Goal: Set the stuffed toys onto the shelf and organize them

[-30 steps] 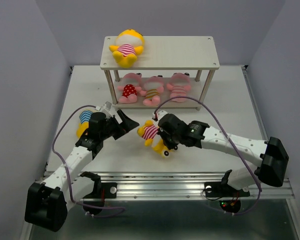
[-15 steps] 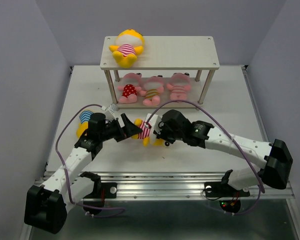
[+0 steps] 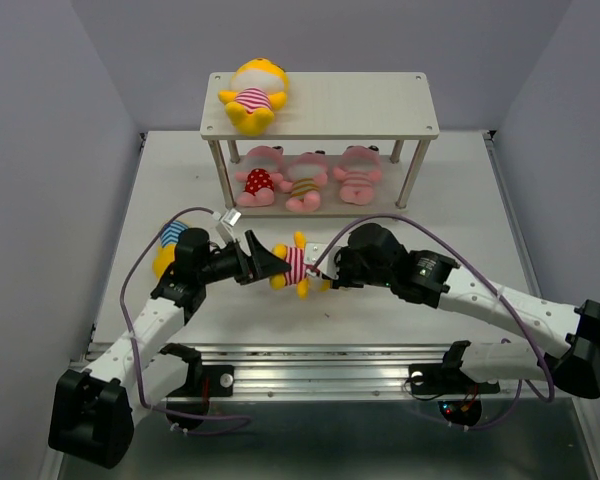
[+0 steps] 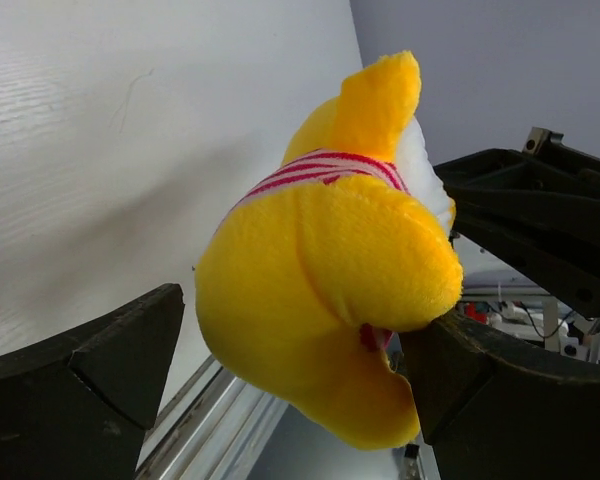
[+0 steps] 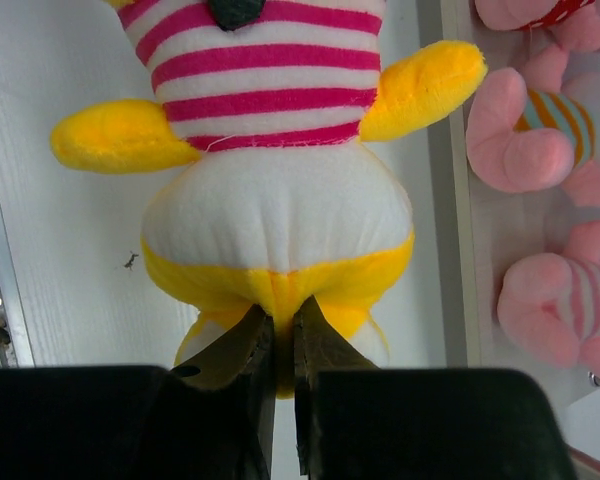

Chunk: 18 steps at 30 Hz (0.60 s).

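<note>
A yellow stuffed toy (image 3: 292, 266) in a pink-striped shirt hangs between my two grippers, low over the table. My right gripper (image 3: 326, 272) is shut on the top of its head. My left gripper (image 3: 262, 262) is open, with its jaws on either side of the toy's legs (image 4: 320, 270); the right finger (image 4: 500, 400) touches the plush and the left finger (image 4: 90, 370) stands apart. The shelf (image 3: 360, 105) holds one yellow toy (image 3: 252, 95) on top and three pink toys (image 3: 260, 180) (image 3: 305, 182) (image 3: 357, 172) on the lower board.
Another yellow toy (image 3: 166, 246) in a blue-striped shirt lies on the table behind my left arm, partly hidden. The shelf's thin legs (image 3: 412, 172) stand just beyond the grippers. Three pink toys (image 5: 525, 140) (image 5: 555, 310) show at the right of the right wrist view.
My right gripper has lifted the striped yellow toy and turned it sideways. Its legs now sit between my left gripper's open jaws, which have reached in towards them.
</note>
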Each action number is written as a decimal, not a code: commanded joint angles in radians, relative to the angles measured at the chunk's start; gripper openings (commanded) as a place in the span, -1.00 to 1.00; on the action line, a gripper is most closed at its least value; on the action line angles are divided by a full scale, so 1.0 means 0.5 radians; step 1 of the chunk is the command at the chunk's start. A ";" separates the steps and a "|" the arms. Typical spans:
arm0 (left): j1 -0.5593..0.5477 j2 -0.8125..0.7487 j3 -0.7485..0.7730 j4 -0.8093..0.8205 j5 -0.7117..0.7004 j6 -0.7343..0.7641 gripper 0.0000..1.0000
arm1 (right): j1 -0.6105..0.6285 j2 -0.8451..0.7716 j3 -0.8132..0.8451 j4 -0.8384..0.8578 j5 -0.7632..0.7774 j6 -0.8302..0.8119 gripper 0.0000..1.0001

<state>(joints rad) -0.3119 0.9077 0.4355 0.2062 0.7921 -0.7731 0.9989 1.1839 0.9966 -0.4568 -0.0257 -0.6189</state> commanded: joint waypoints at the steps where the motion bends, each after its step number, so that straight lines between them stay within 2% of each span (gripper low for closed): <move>1: 0.010 0.007 -0.024 0.263 0.241 -0.043 0.90 | 0.003 -0.052 0.013 0.183 -0.120 -0.143 -0.99; 2: 0.010 0.007 -0.021 0.266 0.247 -0.043 0.86 | 0.003 -0.042 0.019 0.168 -0.126 -0.155 -0.99; 5: 0.010 -0.002 -0.009 0.284 0.250 -0.040 0.41 | 0.003 -0.024 0.041 0.138 -0.123 -0.170 -0.99; 6: 0.010 -0.014 -0.012 0.290 0.253 -0.037 -0.05 | 0.003 -0.024 0.041 0.134 -0.108 -0.167 -0.99; 8: 0.010 -0.039 -0.024 0.309 0.244 -0.037 -0.58 | 0.003 -0.015 0.050 0.131 -0.093 -0.170 -0.99; 9: 0.013 -0.042 -0.027 0.309 0.238 -0.040 -1.00 | 0.003 -0.018 0.050 0.134 -0.084 -0.170 -0.99; 12: 0.010 -0.091 -0.042 0.315 0.195 -0.037 -1.00 | 0.003 -0.018 0.050 0.131 -0.053 -0.170 -0.99; 13: 0.010 -0.109 -0.055 0.321 0.165 -0.040 -1.00 | 0.003 -0.021 0.062 0.159 0.005 -0.125 -0.78; 16: 0.007 -0.238 -0.058 0.342 0.052 -0.080 -1.00 | 0.003 -0.018 0.114 0.244 0.262 0.108 -0.01; 17: 0.007 -0.278 -0.055 0.342 0.008 -0.092 -1.00 | 0.003 -0.021 0.130 0.257 0.336 0.170 0.99; 18: 0.007 -0.373 -0.034 0.345 -0.038 -0.126 -1.00 | 0.003 -0.030 0.145 0.263 0.404 0.295 1.00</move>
<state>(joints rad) -0.3119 0.8265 0.4076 0.3103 0.8356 -0.8101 0.9989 1.1847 1.0027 -0.4313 0.0235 -0.6201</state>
